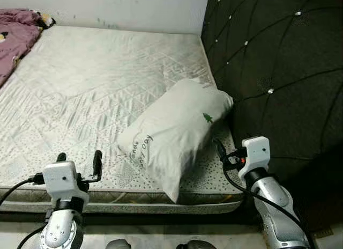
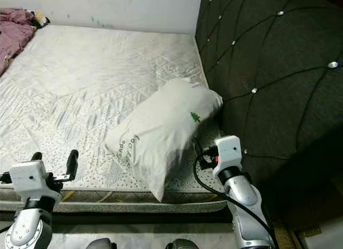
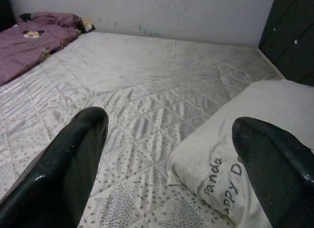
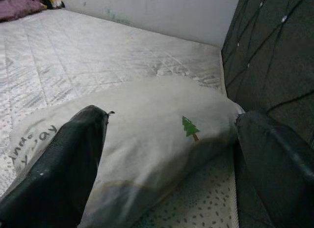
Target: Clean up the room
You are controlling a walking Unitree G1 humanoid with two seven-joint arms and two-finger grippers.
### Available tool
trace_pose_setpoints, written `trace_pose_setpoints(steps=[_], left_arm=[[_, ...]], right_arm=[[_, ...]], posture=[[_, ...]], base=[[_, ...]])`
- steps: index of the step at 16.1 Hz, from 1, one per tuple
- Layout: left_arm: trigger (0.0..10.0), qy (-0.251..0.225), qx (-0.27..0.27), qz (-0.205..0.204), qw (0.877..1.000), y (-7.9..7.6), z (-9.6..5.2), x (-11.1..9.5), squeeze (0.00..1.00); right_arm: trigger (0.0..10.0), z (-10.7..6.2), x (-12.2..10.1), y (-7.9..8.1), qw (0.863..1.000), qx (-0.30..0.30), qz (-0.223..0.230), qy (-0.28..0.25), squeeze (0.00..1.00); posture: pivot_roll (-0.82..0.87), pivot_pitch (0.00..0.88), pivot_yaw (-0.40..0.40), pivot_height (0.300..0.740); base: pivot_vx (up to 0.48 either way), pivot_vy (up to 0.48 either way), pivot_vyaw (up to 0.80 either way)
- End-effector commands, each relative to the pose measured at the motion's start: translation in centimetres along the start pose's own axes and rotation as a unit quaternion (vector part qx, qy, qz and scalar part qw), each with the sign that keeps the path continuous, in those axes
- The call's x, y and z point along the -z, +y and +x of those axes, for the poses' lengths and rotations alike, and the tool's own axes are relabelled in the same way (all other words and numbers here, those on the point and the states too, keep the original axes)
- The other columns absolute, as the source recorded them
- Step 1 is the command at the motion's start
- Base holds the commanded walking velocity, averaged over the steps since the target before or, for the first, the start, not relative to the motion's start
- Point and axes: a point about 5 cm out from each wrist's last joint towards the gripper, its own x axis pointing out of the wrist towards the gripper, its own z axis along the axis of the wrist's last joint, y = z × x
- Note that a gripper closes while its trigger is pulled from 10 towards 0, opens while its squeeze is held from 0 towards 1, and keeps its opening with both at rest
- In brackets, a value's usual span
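A white pillow (image 1: 177,133) lies slantwise on a bare quilted mattress (image 1: 96,82), one end pressed against the dark tufted headboard (image 1: 278,77) and the other corner hanging just past the mattress's near edge. A small green tree (image 1: 207,118) is printed on the pillow toward the headboard end, and dark lettering (image 1: 138,147) runs along the opposite end. The left gripper (image 1: 79,162) hovers at the near edge of the mattress, to the pillow's left and apart from it, its two black fingers (image 3: 73,159) spread wide and gripping nothing. The right gripper (image 4: 167,154) sits low at the mattress's near right corner, close to the pillow's headboard end; in the right wrist view its fingers (image 4: 64,164) are parted to either side of the pillow, released, with nothing clamped between them. Whether they touch the pillow cannot be told. A crumpled purple blanket (image 1: 16,37) is bunched at the far left corner of the mattress, against the pale wall (image 1: 123,7), well apart from the pillow. Black cables (image 1: 257,195) trail from both silver wrists.
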Motion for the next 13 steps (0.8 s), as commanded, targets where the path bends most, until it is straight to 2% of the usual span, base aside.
trace_pose_setpoints(steps=[1,4,13], left_arm=[[10.0,-0.009,-0.001,0.0,1.0,-0.3,0.62,-0.8,0.0],[10.0,-0.01,0.001,-0.005,1.0,-0.73,0.99,-1.47,0.0],[10.0,-0.001,-0.005,-0.015,1.0,-1.14,1.43,-1.61,0.0]], right_arm=[[10.0,0.25,-0.69,0.07,1.0,0.002,0.004,-0.001,0.0],[10.0,0.49,-1.4,0.34,1.0,0.003,0.012,-0.001,0.0],[10.0,0.59,-1.53,0.86,1.0,-0.021,0.013,0.016,0.0]], posture=[[0.01,0.0,-0.039,0.74],[0.01,0.0,-0.045,0.74],[0.01,0.0,-0.063,0.74]], base=[[0.0,0.0,0.0],[0.0,0.0,0.0],[0.0,0.0,0.0]])
